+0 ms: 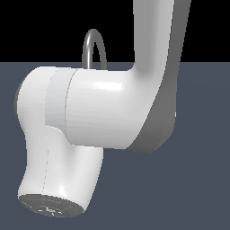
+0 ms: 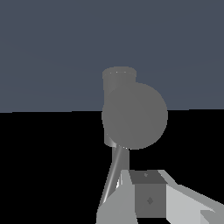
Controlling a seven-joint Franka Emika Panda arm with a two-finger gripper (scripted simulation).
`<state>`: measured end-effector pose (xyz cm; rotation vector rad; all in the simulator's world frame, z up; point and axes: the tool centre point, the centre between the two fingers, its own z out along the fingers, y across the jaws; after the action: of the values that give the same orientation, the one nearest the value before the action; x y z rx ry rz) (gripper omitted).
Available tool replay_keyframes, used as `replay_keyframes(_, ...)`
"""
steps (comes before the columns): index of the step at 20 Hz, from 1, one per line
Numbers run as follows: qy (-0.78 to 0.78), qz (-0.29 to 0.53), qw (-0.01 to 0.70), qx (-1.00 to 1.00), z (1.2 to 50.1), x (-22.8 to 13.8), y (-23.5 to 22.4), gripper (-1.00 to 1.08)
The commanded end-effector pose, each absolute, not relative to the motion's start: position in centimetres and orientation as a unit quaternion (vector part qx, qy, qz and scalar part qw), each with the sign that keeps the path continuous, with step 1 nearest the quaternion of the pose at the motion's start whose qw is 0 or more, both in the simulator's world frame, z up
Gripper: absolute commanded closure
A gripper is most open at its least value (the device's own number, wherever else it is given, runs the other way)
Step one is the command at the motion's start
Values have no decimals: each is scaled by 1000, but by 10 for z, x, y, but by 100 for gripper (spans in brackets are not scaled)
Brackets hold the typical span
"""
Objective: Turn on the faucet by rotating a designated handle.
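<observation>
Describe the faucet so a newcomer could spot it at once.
Start at the bulky white robot arm that fills the exterior view. Behind its top edge rises the faucet, of which only a thin grey arch shows. It is slim, dull and looped, unlike the thick glossy arm.

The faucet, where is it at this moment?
In the exterior view, only the top of the faucet spout arch shows, above and behind the white robot arm, left of the arm's upright link; the rest is hidden.

White arm [image 1: 103, 108] showing glossy, rounded casings

Grey panelling is running down its rear edge, a paler band is ringing one joint, and a dark grey end cap [image 1: 50, 207] is carrying tiny coloured marks; a faint dashed seam is crossing the lower link.
</observation>
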<state>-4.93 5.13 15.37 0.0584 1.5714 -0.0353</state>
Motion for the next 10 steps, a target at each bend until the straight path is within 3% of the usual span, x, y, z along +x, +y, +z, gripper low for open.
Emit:
replay_keyframes(1,708,-36,704,37,147,-49,12,108)
replay_keyframes(4,707,-38,706,38,146,-50,2,108)
replay_keyframes(5,704,-22,708,38,152,-50,39,108)
replay_keyframes(10,705,-27,708,38,138,-50,25,108)
